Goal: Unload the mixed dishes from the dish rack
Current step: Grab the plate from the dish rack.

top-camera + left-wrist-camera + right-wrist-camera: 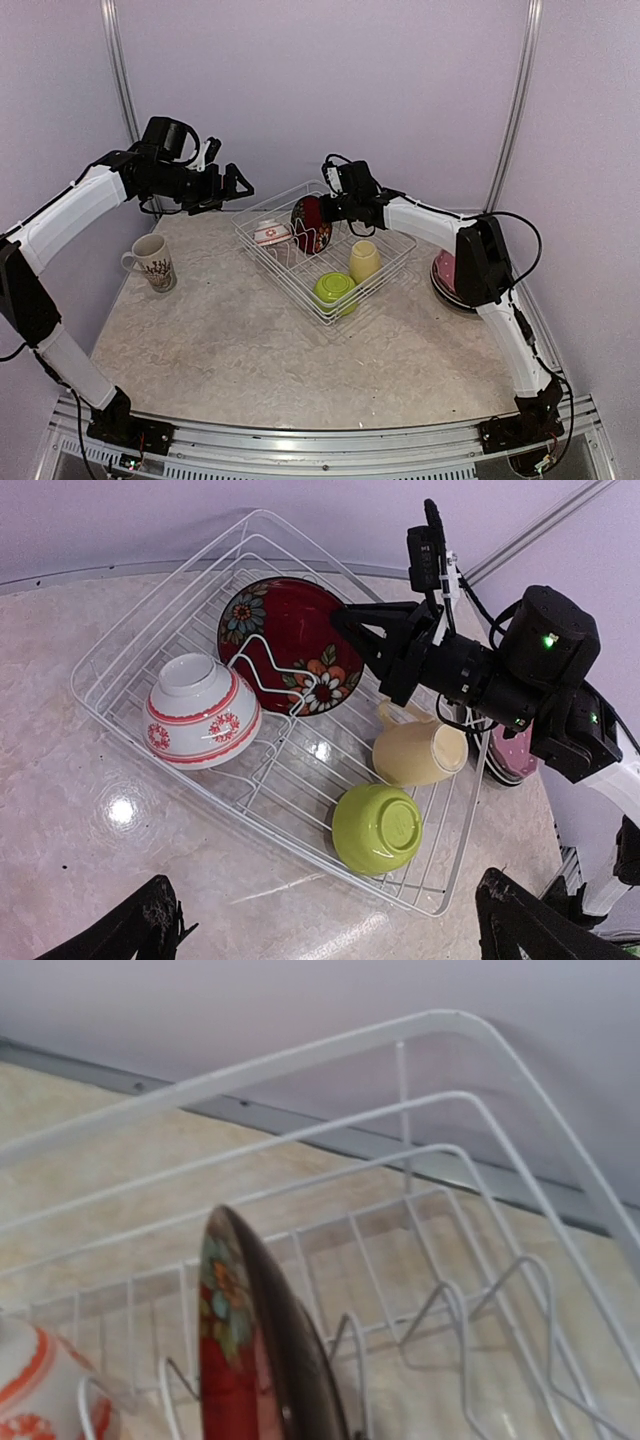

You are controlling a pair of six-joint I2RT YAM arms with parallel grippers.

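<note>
**A:** What's at your 6 o'clock?

**B:** You've got the red plate (232, 1370) edge-on, upright in the dish rack (440, 1018). Its floral face is toward 9 and its darker side toward 3.

**A:** And at 8?

**B:** The small red-white bowl (35, 1385), cropped by the frame. You can't tell if it touches the plate. At your 4 are wire prongs (450, 1305). The rack rim arcs through 12, with beige table (80, 1125) and lilac wall (250, 1000) behind it.

The plate (290, 645) I face is deep red with teal, white and orange flowers. I see a white bowl (200, 712) with red bands and medallions, a lime green bowl (377, 827), a pale yellow cup (420, 752), a white rack (295, 265) and a cream mug (152, 262) with dark markings.
</note>
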